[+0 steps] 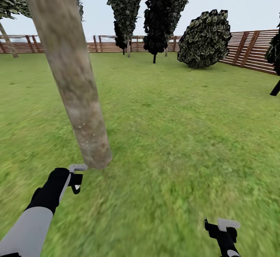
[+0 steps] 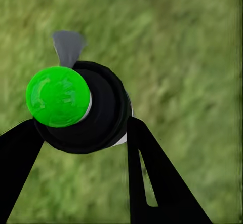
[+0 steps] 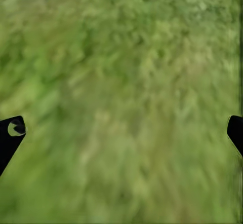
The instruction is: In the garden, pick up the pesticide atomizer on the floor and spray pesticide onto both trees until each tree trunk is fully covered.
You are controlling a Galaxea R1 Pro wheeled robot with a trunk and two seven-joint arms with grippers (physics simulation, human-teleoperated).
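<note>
A thick grey-brown tree trunk (image 1: 74,78) leans across the left of the head view and meets the lawn at its foot (image 1: 98,159). A few pale specks show on its lower bark. My left gripper (image 1: 76,179) hangs just in front of that foot. In the left wrist view the left gripper (image 2: 81,133) is shut on the pesticide atomizer (image 2: 101,112), a dark round bottle with a bright green cap (image 2: 58,96) and a grey nozzle (image 2: 68,46). My right gripper (image 1: 223,229) is low at the right, open over bare grass (image 3: 121,102).
Green lawn (image 1: 175,132) spreads all around, enclosed by a brown slat fence (image 1: 249,49). Dark conifers (image 1: 163,12) and a round bush (image 1: 205,39) stand at the back. Another leaning trunk (image 1: 8,41) rises at the far left by the fence.
</note>
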